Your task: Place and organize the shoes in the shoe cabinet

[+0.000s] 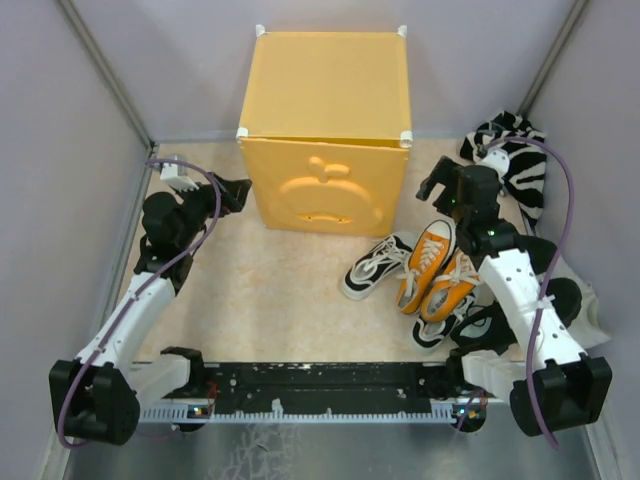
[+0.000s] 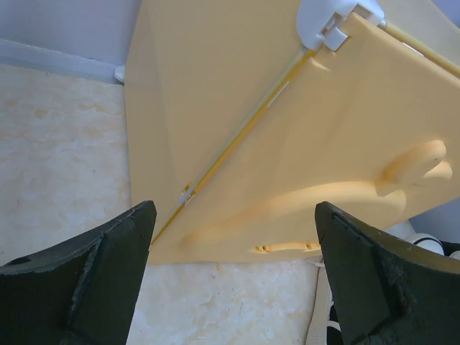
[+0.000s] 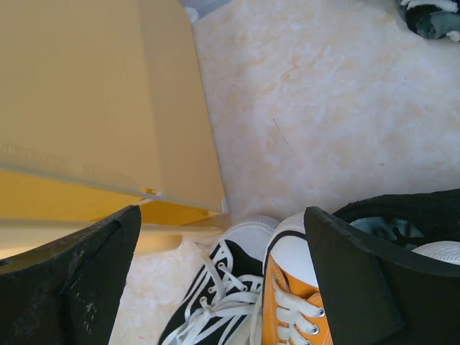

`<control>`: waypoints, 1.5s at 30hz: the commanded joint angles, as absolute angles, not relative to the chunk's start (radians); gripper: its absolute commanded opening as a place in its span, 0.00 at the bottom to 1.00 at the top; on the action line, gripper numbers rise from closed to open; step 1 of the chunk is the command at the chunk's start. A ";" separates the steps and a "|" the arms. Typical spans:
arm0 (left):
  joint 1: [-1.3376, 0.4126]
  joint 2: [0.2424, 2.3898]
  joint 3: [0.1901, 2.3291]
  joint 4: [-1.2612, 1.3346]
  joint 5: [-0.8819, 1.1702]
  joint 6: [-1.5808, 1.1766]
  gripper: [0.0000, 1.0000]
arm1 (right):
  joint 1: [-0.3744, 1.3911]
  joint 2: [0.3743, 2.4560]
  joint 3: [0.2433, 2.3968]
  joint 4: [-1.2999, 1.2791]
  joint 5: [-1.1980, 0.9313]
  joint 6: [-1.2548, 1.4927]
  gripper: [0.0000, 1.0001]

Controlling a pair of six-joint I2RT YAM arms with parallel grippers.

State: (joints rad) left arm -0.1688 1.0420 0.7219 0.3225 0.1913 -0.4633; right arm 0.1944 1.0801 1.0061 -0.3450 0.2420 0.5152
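The cabinet point(image 1: 325, 90) has its door point(image 1: 322, 195) slightly ajar; the shoes point(image 1: 428, 258) lie just right of it. The left gripper point(image 1: 230, 192) and right gripper point(image 1: 437, 185) are wide open, both empty. I think the left one should catch the door edge gently, without pushing the cabinet.

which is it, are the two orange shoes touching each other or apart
Touching. The top external view shows the left orange shoe and the right orange shoe side by side, sides pressed together, no floor between them.

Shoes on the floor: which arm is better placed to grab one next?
Right, probably. The right gripper, open, hangs close by the shoes. The left gripper sits at the other side of the shoe cabinet, away from them.
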 commanded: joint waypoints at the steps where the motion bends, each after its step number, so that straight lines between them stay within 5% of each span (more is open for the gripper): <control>1: -0.178 1.023 0.719 0.356 0.185 -0.449 0.98 | 0.202 1.054 1.063 -0.331 0.276 0.528 0.96; 15: -0.181 1.023 0.722 0.349 0.190 -0.451 0.98 | 0.202 1.071 1.074 -0.390 0.232 0.413 0.96; 21: -0.186 1.031 0.724 0.347 0.199 -0.457 0.98 | 0.207 1.125 1.102 -0.535 0.150 0.411 0.83; 45: -0.192 1.036 0.707 0.362 0.204 -0.483 0.98 | 0.547 1.074 0.820 -0.402 0.201 0.628 0.72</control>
